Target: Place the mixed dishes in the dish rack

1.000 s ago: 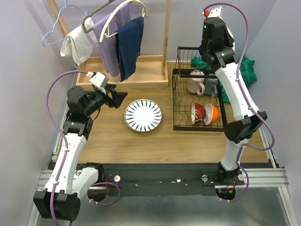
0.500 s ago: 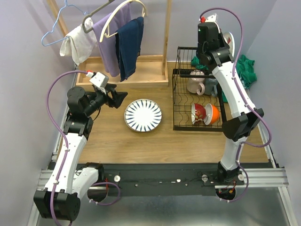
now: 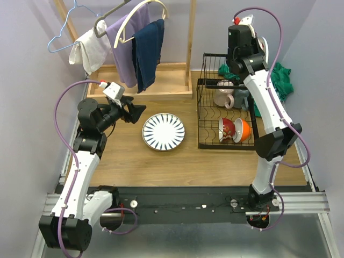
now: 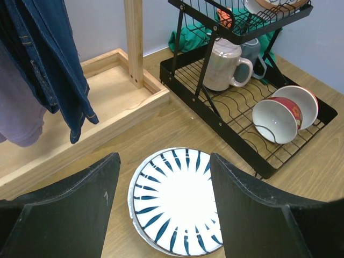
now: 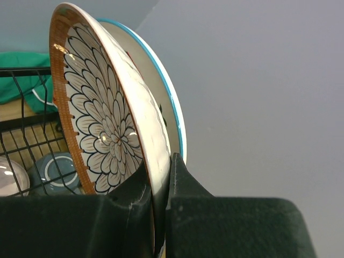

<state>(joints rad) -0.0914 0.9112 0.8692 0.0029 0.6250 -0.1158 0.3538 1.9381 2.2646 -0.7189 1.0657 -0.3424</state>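
Right gripper (image 5: 158,180) nearly closed, pinching rim of floral brown-rimmed plate (image 5: 102,129), on edge over upper tier of dish rack (image 3: 207,144), 12 o'clock end. Teal-rimmed dish (image 5: 164,91) tight behind; cannot tell if in same pinch.

Risks:
- thin rim grip lets plate pivot or slip
- rear dish slides free
- rim clips wire

Left gripper (image 3: 137,112) wide open, empty, 9 o'clock of striped plate (image 3: 163,131), flat on table (image 3: 161,161); may skid when grabbed.

Table (image 3: 161,161) bears striped plate (image 3: 163,131), rack (image 3: 226,147), clothes stand (image 3: 166,80), seemingly green cloth (image 3: 282,80)
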